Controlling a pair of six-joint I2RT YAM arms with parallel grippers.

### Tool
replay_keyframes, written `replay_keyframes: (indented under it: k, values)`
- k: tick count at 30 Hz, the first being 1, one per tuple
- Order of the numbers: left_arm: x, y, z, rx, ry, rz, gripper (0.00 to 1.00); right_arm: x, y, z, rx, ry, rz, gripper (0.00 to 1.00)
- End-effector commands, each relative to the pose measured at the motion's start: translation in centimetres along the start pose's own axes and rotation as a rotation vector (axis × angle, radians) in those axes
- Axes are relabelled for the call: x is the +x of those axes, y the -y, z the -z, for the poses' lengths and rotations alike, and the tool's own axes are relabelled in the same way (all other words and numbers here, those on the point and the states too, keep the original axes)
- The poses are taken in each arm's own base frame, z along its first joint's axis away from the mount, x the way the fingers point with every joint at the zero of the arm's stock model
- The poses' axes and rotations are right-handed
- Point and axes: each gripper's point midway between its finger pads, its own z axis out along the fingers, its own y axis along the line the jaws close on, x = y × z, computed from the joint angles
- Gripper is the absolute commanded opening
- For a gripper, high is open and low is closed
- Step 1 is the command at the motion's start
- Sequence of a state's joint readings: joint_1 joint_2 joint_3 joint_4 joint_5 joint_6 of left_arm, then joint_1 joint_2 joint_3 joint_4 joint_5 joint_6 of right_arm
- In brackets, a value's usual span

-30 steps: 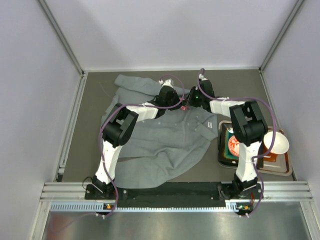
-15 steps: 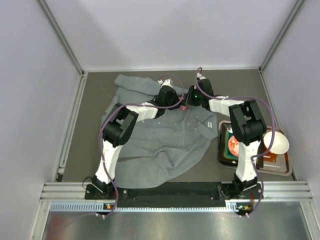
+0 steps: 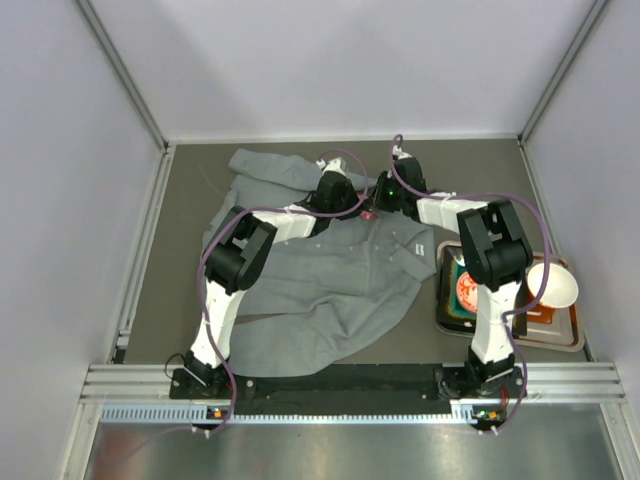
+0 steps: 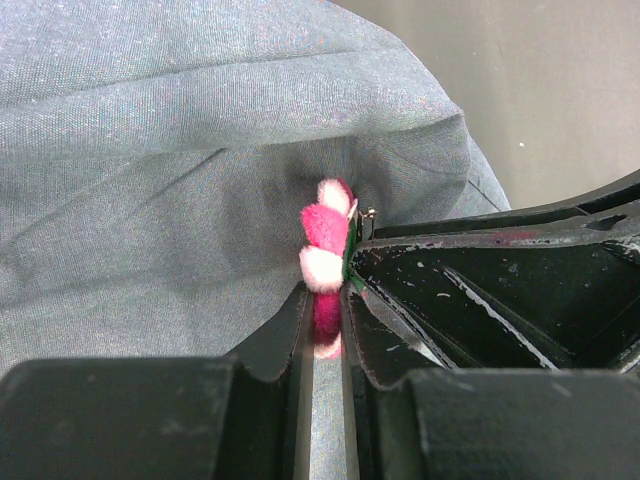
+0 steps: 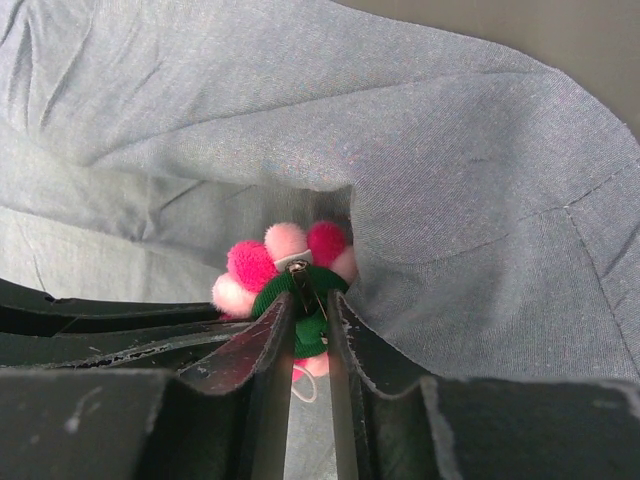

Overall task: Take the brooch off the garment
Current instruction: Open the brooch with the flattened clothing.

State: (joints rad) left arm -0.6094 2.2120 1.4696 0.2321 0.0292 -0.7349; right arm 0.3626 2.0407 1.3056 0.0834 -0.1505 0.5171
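the brooch [image 4: 325, 250] sits near the far edge of the garment [image 3: 330, 280], pressed against a bunched fold of grey cloth, between the two arms' heads. from above it is only a reddish speck, mostly covered by them. the left wrist view shows it edge-on, as pink and pale petals. the right wrist view shows its green back with a metal pin, and the face is hidden. whether the pin still passes through the cloth cannot be made out. the left gripper [image 4: 325, 305] is closed to a narrow slit on the lower petals. the right gripper [image 5: 308, 310] is slightly open at the pin on the green back, from the opposite side. well to the right on the table [image 3: 180, 250], a tray [image 3: 572, 342] holds a white bowl [image 3: 553, 285].
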Motion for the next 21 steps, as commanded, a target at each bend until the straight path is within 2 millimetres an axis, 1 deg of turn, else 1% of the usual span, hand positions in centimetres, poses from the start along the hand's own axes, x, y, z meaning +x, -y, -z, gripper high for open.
replay_keyframes:
  k: [1,6,10,12,17,18,19,20,21]
  values:
    - [-1.6,4.7,0.3,0.153,0.048,-0.004,0.00,1.1,-1.8,-0.8,-0.035,-0.026,0.032,0.22]
    - [-1.5,4.7,0.3,0.152,0.046,-0.006,0.00,1.5,-1.7,-1.2,-0.040,-0.037,0.035,0.22]
    - [-1.4,4.9,0.4,0.156,0.045,-0.008,0.00,1.7,-1.8,-1.6,-0.053,-0.048,0.036,0.14]
    - [-1.7,4.9,0.4,0.158,0.049,-0.009,0.00,1.7,-2.1,-1.6,-0.065,-0.049,0.040,0.11]
    - [-1.4,4.9,0.4,0.158,0.043,-0.011,0.00,1.8,-2.1,-1.8,-0.073,-0.054,0.049,0.06]
    - [-1.5,5.0,0.4,0.159,0.044,-0.011,0.00,1.8,-2.2,-1.8,-0.078,-0.054,0.052,0.04]
    - [-1.3,4.9,0.4,0.158,0.039,-0.011,0.00,1.9,-2.3,-1.9,-0.083,-0.060,0.050,0.00]
    - [-1.4,4.8,0.4,0.156,0.041,-0.011,0.00,2.2,-2.2,-2.1,-0.085,-0.067,0.049,0.00]
    - [-1.3,4.8,0.4,0.156,0.039,-0.011,0.00,2.0,-2.3,-2.1,-0.091,-0.062,0.048,0.00]
